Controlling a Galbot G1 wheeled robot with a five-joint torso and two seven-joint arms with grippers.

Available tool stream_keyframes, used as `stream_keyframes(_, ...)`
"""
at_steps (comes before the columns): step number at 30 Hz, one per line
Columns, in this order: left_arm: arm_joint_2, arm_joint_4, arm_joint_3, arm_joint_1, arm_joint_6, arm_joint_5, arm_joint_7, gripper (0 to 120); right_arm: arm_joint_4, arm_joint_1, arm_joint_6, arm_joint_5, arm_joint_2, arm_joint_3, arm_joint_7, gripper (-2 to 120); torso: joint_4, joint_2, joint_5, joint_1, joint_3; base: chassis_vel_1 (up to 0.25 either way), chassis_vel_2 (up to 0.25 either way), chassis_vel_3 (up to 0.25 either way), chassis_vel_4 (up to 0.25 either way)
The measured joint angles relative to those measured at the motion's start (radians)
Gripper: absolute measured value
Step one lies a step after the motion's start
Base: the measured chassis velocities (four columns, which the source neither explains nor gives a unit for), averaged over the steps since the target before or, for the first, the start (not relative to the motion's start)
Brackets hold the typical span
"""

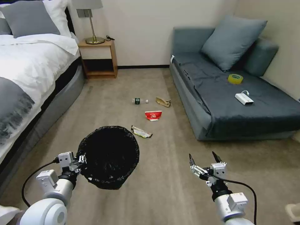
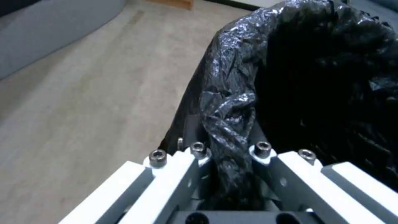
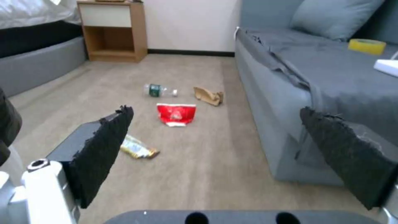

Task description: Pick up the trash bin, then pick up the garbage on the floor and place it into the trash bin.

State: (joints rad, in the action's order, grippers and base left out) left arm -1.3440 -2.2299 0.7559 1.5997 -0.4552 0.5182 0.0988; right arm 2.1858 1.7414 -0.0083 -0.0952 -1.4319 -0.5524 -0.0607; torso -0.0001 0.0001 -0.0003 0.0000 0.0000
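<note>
Four pieces of garbage (image 1: 149, 115) are lying on the floor at twelve o'clock, while the left end effector (image 1: 82, 160) is clamping the trash bin (image 1: 108, 156) rim and the right end effector (image 1: 204, 158) is hovering open

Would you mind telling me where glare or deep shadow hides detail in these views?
Left wrist view: highlights glint on the crinkled bag of the trash bin pinched in the left gripper, while its inside is solid black. Head view: the bin's mouth is likewise featureless black. Right wrist view: evenly lit floor, no glare.
</note>
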Motion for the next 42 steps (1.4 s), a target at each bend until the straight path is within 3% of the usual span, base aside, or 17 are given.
stream_keyframes(29, -0.004, 0.0, 0.001, -0.001, 0.015, 0.004, 0.005, 4, -0.034, -0.029, 0.107, -0.022, 0.011, 0.017, -0.009, 100, -0.0001, 0.0, 0.0, 0.0, 0.0, -0.281, 0.283, 0.272, -0.284)
stream_keyframes(33, -0.005, -0.007, 0.005, 0.001, 0.016, 0.003, 0.005, 4, -0.051, -0.048, 0.15, -0.033, 0.021, 0.025, -0.02, 100, 0.0002, 0.0, 0.0002, 0.0, 0.0, -0.123, 0.103, 0.106, -0.116)
stream_keyframes(42, 0.01, -0.009, 0.027, -0.013, 0.017, -0.018, -0.001, 4, -0.083, -0.119, 0.129, -0.04, 0.086, 0.074, -0.037, 100, 0.0, 0.0, 0.0003, 0.0, 0.0, 0.003, -0.017, -0.012, 0.005)
